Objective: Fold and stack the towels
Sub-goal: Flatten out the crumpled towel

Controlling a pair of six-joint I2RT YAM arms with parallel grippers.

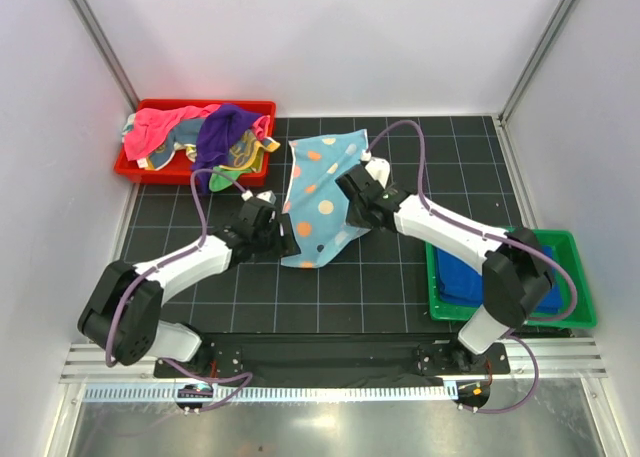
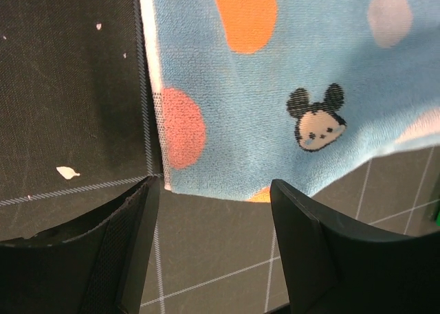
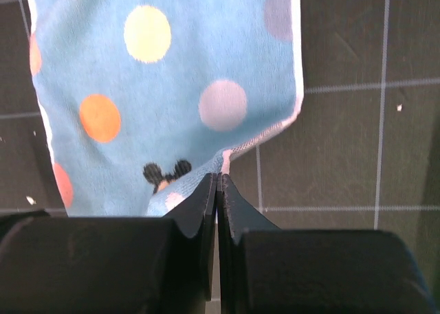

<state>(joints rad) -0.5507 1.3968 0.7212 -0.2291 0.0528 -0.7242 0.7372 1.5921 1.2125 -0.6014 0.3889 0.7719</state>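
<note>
A light blue towel with coloured polka dots lies crumpled and partly spread on the black grid mat. My right gripper is shut on a raised corner of it; in the right wrist view the closed tips pinch the white-hemmed edge of the towel. My left gripper stands open at the towel's near left corner. In the left wrist view its jaws straddle the towel's edge. More towels, pink, purple and teal-and-yellow, are heaped at the back left. A royal blue towel lies at the right.
The heap sits in a red tray at the back left corner. The blue towel rests in a green tray at the near right, partly under my right arm. White walls close the mat on three sides.
</note>
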